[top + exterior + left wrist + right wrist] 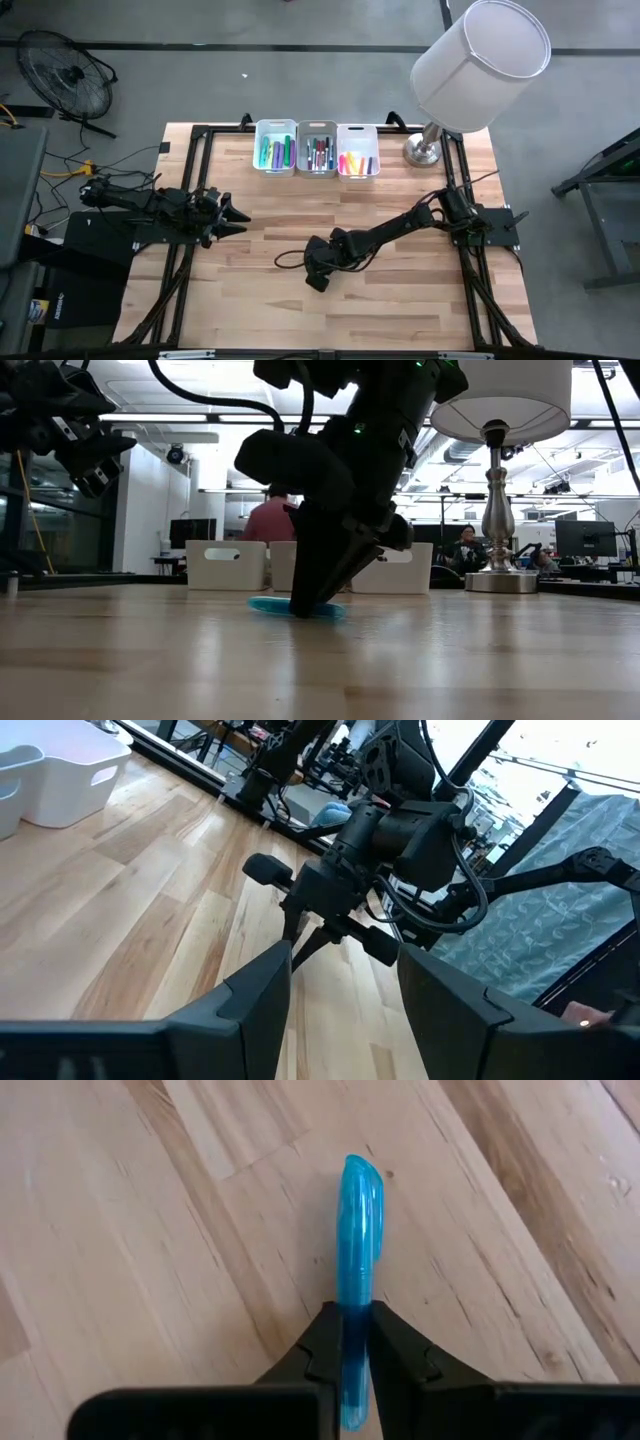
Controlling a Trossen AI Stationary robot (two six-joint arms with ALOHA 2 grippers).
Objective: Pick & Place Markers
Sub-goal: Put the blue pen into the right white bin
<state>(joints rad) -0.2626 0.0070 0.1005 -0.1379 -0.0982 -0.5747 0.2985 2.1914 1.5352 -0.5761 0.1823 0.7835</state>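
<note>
A teal marker [358,1230] lies flat on the wooden table [400,300] near its middle, and my right gripper [352,1342] is shut on it. The low view shows the marker [325,609] as a teal streak under the dark fingers [315,575]. In the high view the right gripper [316,280] hides it. Other markers, green, red, pink and yellow, stand in three white bins [317,148] at the far edge. My left gripper [345,1000] waits open over the table's left side [238,215], pointing level toward the right arm. My right gripper pinches the teal marker's two long sides [354,1312] between its two fingertips, near the marker's middle. The fingers come from above, slanting down, and close across the marker's width. The marker lies on the table [270,606], one end reaching out beyond the fingertips.
A silver-footed lamp [425,150] with a big white shade [480,65] stands at the far right corner, beside the bins. A black frame [190,135] runs along the table's edges. Bare wood lies between the grippers and the bins. People sit in the room behind [268,520].
</note>
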